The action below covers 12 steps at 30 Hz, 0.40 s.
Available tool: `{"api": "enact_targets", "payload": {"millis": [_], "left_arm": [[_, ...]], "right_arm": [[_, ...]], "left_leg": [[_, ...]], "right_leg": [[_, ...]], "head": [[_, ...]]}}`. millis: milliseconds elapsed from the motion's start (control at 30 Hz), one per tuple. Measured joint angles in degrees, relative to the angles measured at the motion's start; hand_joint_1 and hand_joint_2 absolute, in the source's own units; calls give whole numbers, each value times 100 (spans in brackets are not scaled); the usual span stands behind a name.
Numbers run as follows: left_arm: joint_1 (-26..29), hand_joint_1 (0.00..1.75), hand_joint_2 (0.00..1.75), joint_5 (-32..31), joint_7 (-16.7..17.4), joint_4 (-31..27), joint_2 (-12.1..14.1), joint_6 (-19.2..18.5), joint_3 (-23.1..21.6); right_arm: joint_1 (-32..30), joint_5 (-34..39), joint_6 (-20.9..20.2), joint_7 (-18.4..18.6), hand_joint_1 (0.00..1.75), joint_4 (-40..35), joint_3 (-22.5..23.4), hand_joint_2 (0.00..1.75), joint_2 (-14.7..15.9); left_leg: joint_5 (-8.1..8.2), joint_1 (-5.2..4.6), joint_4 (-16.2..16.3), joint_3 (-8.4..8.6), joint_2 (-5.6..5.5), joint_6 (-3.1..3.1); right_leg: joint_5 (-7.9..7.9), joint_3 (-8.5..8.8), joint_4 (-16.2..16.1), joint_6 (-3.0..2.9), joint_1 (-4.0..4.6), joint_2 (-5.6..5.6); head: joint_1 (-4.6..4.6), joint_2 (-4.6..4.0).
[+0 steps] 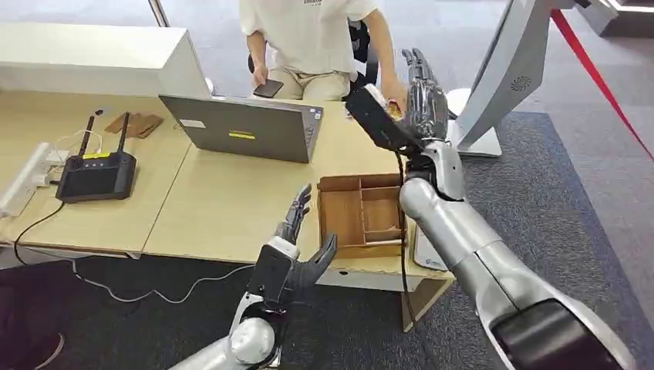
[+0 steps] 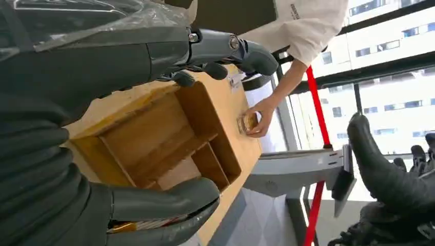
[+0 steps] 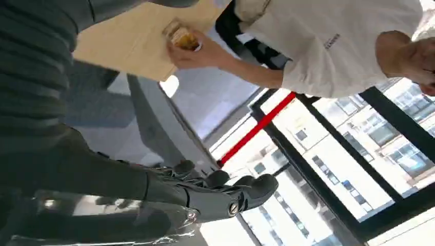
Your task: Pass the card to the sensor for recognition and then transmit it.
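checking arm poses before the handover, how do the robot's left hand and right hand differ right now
The right hand is raised high beyond the table's far corner, near the person's hand; the left hand sits low at the table's near edge beside the wooden tray. The right hand's fingers point upward close together; the left hand's thumb and fingers are spread wide apart. Neither visibly holds anything.

Bright even daylight, overexposed windows [image 3: 328, 154], soft shadows, slight blur
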State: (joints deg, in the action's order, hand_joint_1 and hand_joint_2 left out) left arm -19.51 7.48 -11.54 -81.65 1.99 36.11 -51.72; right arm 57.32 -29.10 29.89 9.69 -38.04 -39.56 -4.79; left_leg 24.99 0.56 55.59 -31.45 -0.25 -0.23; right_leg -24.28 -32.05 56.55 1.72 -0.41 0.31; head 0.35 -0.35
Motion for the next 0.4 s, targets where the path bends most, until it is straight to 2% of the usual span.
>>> {"api": "enact_targets", "payload": {"millis": [100,233,400], "left_arm": [[326,0,175,-537,219,-287,33,0,250],[849,0,175,-1122,357,-804,90,2,697],[1342,0,175,-1430,396,-1320,158,2,1171]], "right_arm": [[-583,1121,259,-187,0,-844,186,175,136],[-1526,2428,676,-584,0,-2269,442,175,491],[-2517,4287,655,-1148,0,-3808,710,175,885]], "left_leg": [[1,0,0,-1,-3,0],[4,-2,-1,-1,-2,2],[4,-1,-3,-1,-2,3]], "right_leg": [[-3,-1,-1,-2,1,-2],[-4,-1,-4,-2,1,-1],[-4,1,-8,-1,1,-1]], "head": [[0,0],[2,0],[2,0]]}}
